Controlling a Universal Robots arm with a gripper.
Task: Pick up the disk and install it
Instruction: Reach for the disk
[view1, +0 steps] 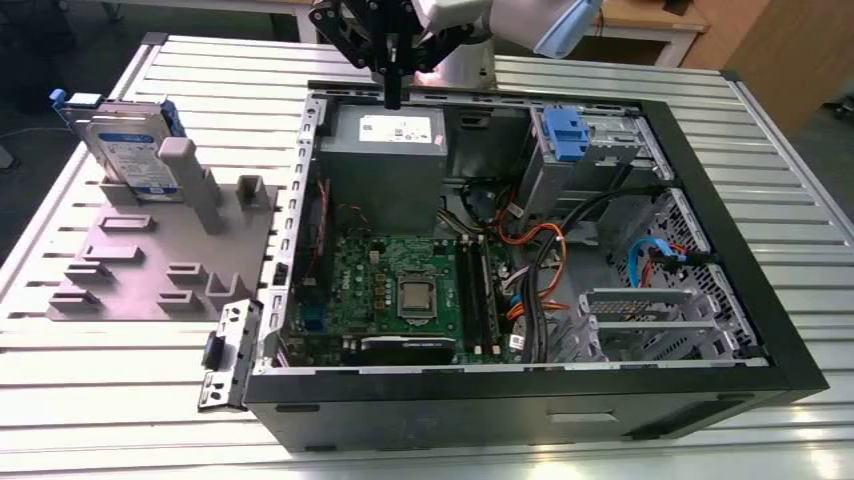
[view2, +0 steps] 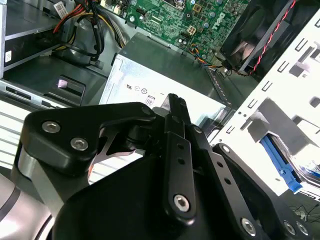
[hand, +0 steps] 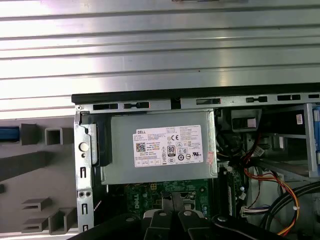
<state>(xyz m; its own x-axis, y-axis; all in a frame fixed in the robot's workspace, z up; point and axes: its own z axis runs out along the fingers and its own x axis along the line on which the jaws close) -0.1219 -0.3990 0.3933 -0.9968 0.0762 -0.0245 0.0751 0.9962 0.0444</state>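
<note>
Over PSU (view1: 384, 135): jaws together; disk (view1: 127, 150) part-hidden.

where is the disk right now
The disk stands upright in the grey fixture on the exterior view's left, outside the open computer case, well apart from the gripper, which hangs over the power supply.

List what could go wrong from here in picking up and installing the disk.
1. The end effector hangs low over the power supply, near the case rim; a sideways move could clip it.
2. The disk stands on edge in the grey fixture; an off-centre grip might tip or jam it.
3. Loose cables lie beside the drive cage and could snag the disk.
</note>
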